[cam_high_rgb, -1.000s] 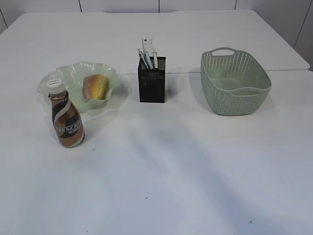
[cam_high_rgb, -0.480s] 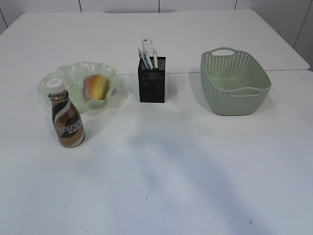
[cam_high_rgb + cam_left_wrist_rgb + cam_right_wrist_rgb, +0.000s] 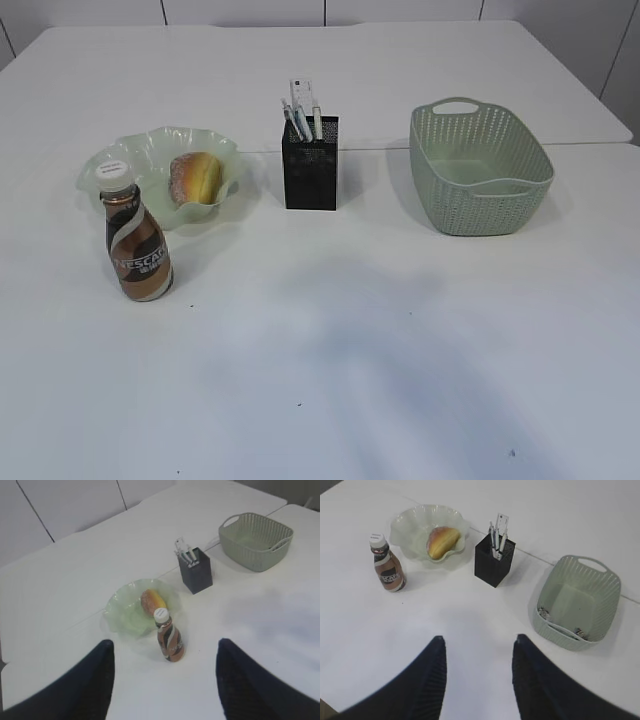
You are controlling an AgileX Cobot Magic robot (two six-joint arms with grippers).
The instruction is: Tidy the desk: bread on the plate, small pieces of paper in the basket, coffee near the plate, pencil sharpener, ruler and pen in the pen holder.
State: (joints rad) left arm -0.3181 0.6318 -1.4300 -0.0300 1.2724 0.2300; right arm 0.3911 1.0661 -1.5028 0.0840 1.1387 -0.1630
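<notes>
Exterior: you're seeing the coffee (image 3: 139, 252), label reading "NESCAFE", standing on the desk (image 3: 400, 350) just in front of the plate (image 3: 150, 150), bread (image 3: 195, 177) lying inside. Ruler (image 3: 298, 100) sticking up from the pen holder (image 3: 311, 165); basket (image 3: 478, 168) sitting right.

Left wrist: left gripper (image 3: 165, 680) is hanging spread above the desk, gripping nothing.

Right wrist: right gripper (image 3: 479, 680) is hanging parted, empty; paper bits (image 3: 543, 613) lying in the basket.
</notes>
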